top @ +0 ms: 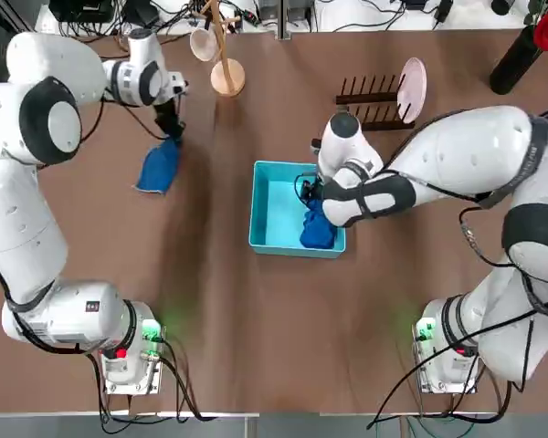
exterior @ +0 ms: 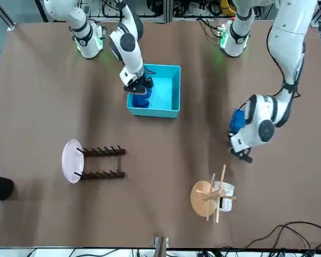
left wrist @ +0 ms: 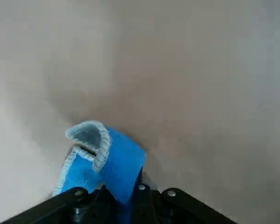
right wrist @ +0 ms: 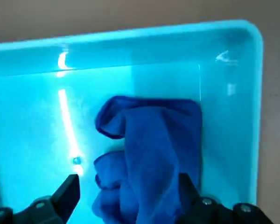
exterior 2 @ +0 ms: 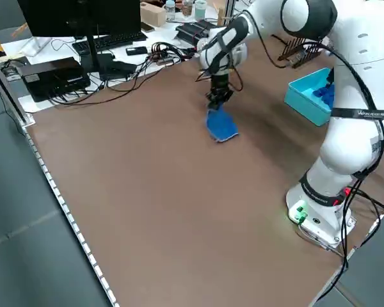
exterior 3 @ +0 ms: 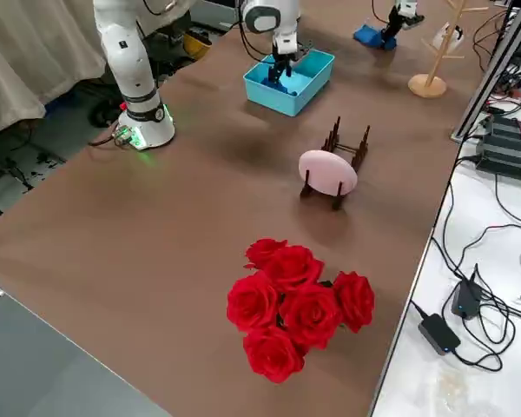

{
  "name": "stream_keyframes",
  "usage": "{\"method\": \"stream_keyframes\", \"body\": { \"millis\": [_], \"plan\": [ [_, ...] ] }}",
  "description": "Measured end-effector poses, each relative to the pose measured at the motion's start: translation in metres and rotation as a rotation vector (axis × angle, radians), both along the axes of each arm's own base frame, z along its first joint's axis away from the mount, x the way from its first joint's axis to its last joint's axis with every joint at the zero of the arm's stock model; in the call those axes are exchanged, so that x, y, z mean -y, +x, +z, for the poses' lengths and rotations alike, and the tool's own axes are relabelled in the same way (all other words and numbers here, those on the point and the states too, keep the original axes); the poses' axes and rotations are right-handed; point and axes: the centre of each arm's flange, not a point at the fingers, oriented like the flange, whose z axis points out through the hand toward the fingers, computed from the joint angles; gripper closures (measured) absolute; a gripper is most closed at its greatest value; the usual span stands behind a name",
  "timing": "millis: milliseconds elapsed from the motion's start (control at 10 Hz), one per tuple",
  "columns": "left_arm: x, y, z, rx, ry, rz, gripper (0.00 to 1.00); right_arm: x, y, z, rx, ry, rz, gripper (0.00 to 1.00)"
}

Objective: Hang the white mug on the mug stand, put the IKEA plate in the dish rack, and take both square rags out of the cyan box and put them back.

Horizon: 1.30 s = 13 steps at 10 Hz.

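The brown counter (top: 256, 347) carries everything, and the cyan box (top: 272, 212) near its middle serves as the landmark. Both arms are at work. The right claw (top: 312, 203) reaches down into the box at its right-hand wall, its 2 fingers spread wide around a crumpled dark blue rag (right wrist: 151, 154) lying in the box's near right corner. The left claw (top: 171, 130) is well to the left of the box and a little farther from the bases, pinched tight on the top edge of the second rag (top: 159, 167), which hangs from it with its lower end touching the counter. The dish rack (top: 373, 102) stands beyond the box to the right, with the IKEA plate (top: 412, 89) upright at its right end. The mug stand (top: 225, 64) stands beyond the box to the left, and the white mug (top: 202, 43) hangs on 1 of its pegs.
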Motion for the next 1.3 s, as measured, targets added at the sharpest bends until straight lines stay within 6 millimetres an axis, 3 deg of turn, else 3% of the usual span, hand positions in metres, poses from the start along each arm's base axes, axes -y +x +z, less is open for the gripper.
{"method": "stream_keyframes", "body": {
  "millis": [200,300,500,700,800,900,1200,1300],
  "plan": [
    [0.031,0.009,-0.001,0.043,-0.018,0.034,0.92,0.001,-0.002,-0.004,0.002,-0.001,0.001,0.45],
    [0.028,0.015,-0.004,0.049,-0.017,0.045,0.92,0.001,-0.001,-0.004,0.002,-0.002,-0.008,0.63],
    [-0.015,0.026,-0.011,0.055,0.025,0.079,0.92,0.003,0.002,-0.003,0.005,-0.001,-0.028,0.95],
    [-0.061,0.034,-0.012,0.064,0.077,0.108,0.92,0.011,0.017,0.01,0.011,0.006,-0.058,0.98],
    [-0.09,0.035,-0.012,0.065,0.104,0.103,0.92,0.018,0.033,0.028,0.0,-0.005,-0.079,0.98],
    [-0.125,0.035,-0.013,0.06,0.129,0.067,0.92,0.027,0.055,0.057,-0.019,-0.026,-0.092,0.98],
    [-0.231,0.019,-0.012,0.016,0.181,-0.068,0.92,0.063,0.121,0.168,-0.103,-0.074,-0.103,0.98],
    [-0.246,0.014,-0.011,0.007,0.181,-0.096,0.92,0.077,0.137,0.191,-0.111,-0.072,-0.092,0.98]
  ]
}}
